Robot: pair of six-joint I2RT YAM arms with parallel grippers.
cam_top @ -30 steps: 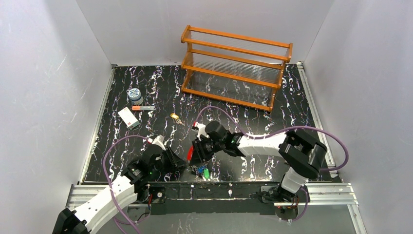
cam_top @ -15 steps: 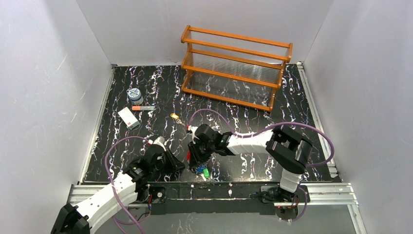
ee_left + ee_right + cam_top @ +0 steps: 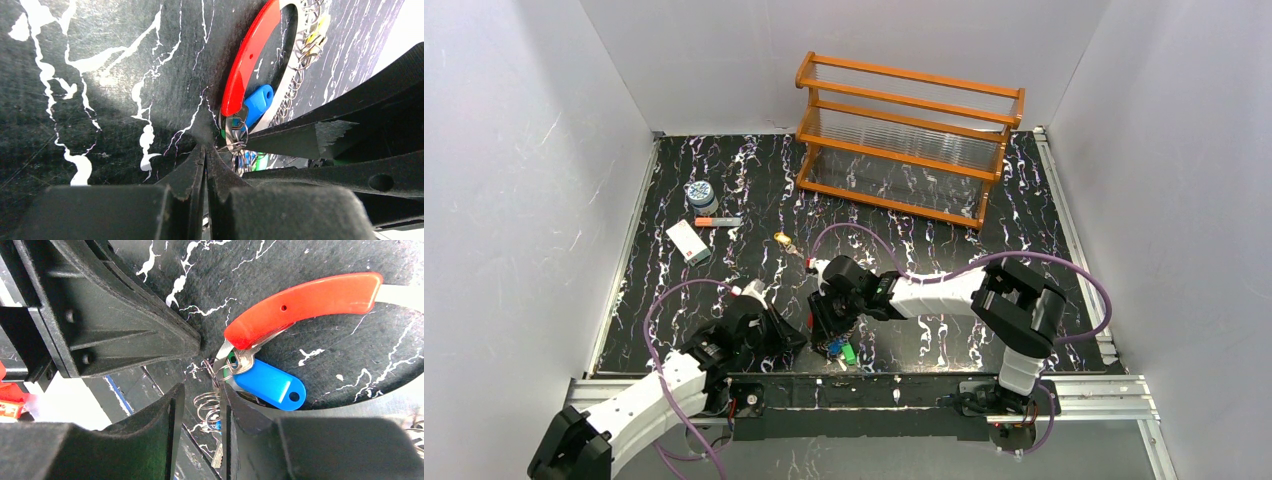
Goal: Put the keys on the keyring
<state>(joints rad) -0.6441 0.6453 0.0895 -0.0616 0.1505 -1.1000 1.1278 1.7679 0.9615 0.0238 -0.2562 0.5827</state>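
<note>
The keyring's curved red piece (image 3: 305, 302) lies on the black mat, its thin white loop (image 3: 287, 75) curving round behind it. A blue-headed key (image 3: 270, 382) and a green one (image 3: 849, 353) cluster at the red piece's end with small wire rings (image 3: 210, 405). My left gripper (image 3: 205, 148) is shut, its tips on the mat just beside that end, with nothing seen between them. My right gripper (image 3: 199, 390) is open, its fingers straddling the wire rings. A yellow key (image 3: 781, 238) lies apart, farther back.
A wooden rack (image 3: 909, 140) stands at the back. At the left lie a patterned jar (image 3: 700, 192), an orange-tipped stick (image 3: 718, 221) and a white card (image 3: 687, 242). The table's near rail (image 3: 894, 385) runs just below the keys.
The right gripper has come down over the keys. The left gripper has closed beside the ring's red end.
</note>
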